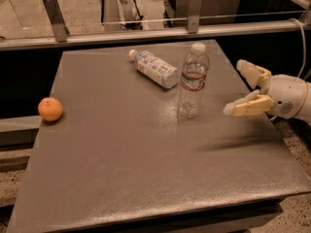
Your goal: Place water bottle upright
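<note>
Surface: grey-brown matte table top point(146, 178), with a metal rail point(146, 32) along its 12 o'clock edge.
Task object: clear ribbed plastic water bottle with white cap point(193, 81), standing upright on its base at about 1 o'clock from the table centre.
Tool: cream two-finger gripper point(234, 87), at 3 o'clock of the water bottle and apart from it; fingers spread wide, holding nothing.
Neighbours: shorter white-and-blue-labelled bottle point(154, 68) lying on its side, its base just beside the water bottle at 10 o'clock; round orange fruit point(50, 109) at the table's 9 o'clock edge.
Hazard 1: a finger sweeping toward 9 o'clock would probably topple the water bottle, which is tall, narrow-based and apparently light.
Hazard 2: the lying bottle could roll and nudge it.
Markings: red-and-blue band on the water bottle; no text legible on either label.
</note>
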Available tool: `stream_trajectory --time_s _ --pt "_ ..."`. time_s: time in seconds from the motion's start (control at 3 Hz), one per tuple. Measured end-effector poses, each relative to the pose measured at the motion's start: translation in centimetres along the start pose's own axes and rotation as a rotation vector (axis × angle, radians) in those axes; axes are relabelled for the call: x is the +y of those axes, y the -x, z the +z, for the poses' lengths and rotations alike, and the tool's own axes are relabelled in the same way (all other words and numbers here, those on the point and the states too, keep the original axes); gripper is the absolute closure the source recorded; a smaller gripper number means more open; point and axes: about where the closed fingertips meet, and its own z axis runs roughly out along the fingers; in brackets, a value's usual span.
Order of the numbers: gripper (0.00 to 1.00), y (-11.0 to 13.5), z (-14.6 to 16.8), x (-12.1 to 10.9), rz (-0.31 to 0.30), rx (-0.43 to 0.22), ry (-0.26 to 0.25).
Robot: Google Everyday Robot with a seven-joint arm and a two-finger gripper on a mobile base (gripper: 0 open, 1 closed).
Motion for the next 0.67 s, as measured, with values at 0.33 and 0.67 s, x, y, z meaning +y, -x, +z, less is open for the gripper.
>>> stream_trajectory --time_s 0.33,0.67 --pt "0.0 -0.06 -7.57 -2.28 0.038 0.043 -0.164" --pt "0.0 -0.06 -7.55 -2.28 0.038 0.043 -0.164"
